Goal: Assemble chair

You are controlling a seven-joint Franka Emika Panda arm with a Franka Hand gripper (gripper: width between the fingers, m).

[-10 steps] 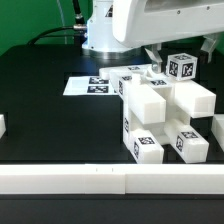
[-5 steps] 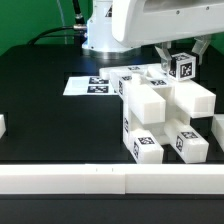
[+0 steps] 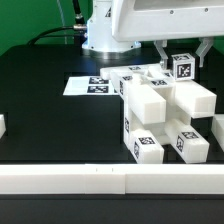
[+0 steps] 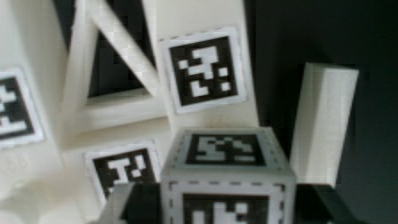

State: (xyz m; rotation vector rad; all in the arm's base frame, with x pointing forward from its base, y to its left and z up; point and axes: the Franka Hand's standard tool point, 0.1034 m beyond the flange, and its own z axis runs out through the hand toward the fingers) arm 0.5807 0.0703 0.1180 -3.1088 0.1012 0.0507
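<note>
The partly built white chair [image 3: 160, 115] stands on the black table at the exterior view's right, a blocky stack of parts with square tags. My gripper [image 3: 183, 60] hangs just above its far side, shut on a small white tagged block [image 3: 183, 68]. In the wrist view the block [image 4: 226, 175] sits between my dark fingers [image 4: 143, 205], which press on both its sides. Below it lie the chair's tagged white pieces [image 4: 199, 75], with slanted bars and a tall upright bar [image 4: 324, 115].
The marker board [image 3: 92, 86] lies flat on the table behind the chair's left. A white rail [image 3: 100, 180] runs along the table's front edge. A small white part [image 3: 2, 127] sits at the exterior view's far left edge.
My gripper has closed on the tagged block. The chair has not moved.
</note>
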